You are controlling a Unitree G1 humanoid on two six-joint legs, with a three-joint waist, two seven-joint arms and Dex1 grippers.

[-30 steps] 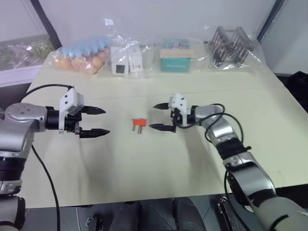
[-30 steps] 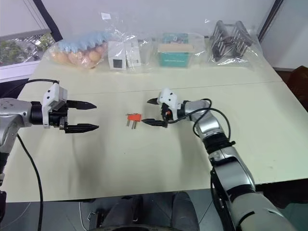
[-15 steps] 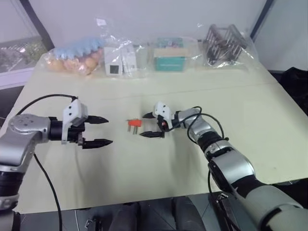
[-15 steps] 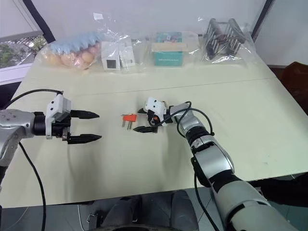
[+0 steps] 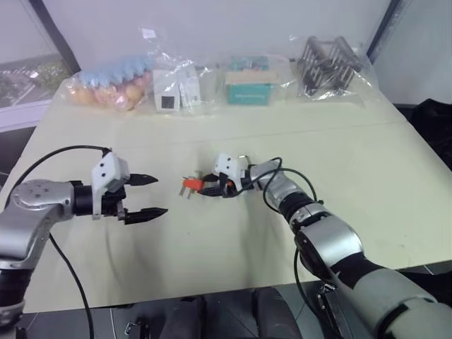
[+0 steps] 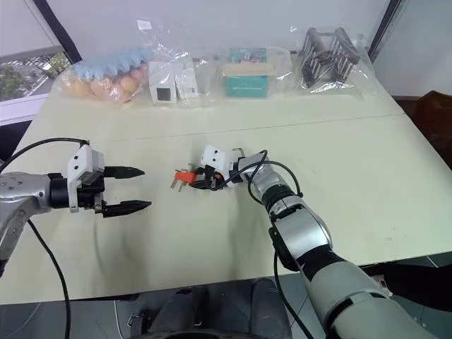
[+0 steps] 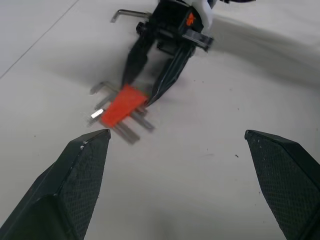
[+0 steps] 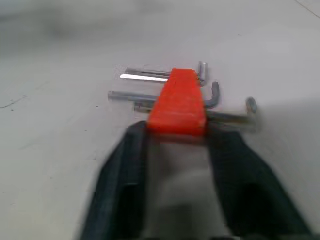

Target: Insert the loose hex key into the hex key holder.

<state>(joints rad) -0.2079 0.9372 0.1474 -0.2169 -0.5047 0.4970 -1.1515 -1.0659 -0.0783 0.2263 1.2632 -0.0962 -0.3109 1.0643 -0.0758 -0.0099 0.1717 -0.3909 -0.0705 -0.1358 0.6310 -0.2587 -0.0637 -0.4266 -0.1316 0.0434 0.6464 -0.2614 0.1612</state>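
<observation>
- The hex key holder (image 5: 189,183) lies flat near the middle of the desk (image 5: 212,261); several silver keys stick out from both of its long sides.
- The right hand (image 5: 206,188) reaches in low from the side; its two fingers are on either side of the near end of the red block and seem to pinch it there; only the end of the block is between them.
- The left hand (image 5: 157,195) hovers above the desk with its fingers spread wide and nothing between them; it is well apart from the holder and points toward it.
- The loose hex key (image 7: 129,12) lies flat on the desk just behind the right hand, on the side away from the holder; nothing touches it.
- I judge the holder to be light and stiff; the plastic is smooth, so a pinch on one end only can let it turn or slip; a hold across the bare middle of the block, between the protruding keys, looks more secure.
- The loose key is thin, hard and probably slippery; it lies flat, so it is difficult to get fingers under it; I would take it on the long leg near the bend, so the straight end stays free to enter a slot.
- The risk, in my view, is that the light holder slides on the desk when the key is pushed in.
</observation>
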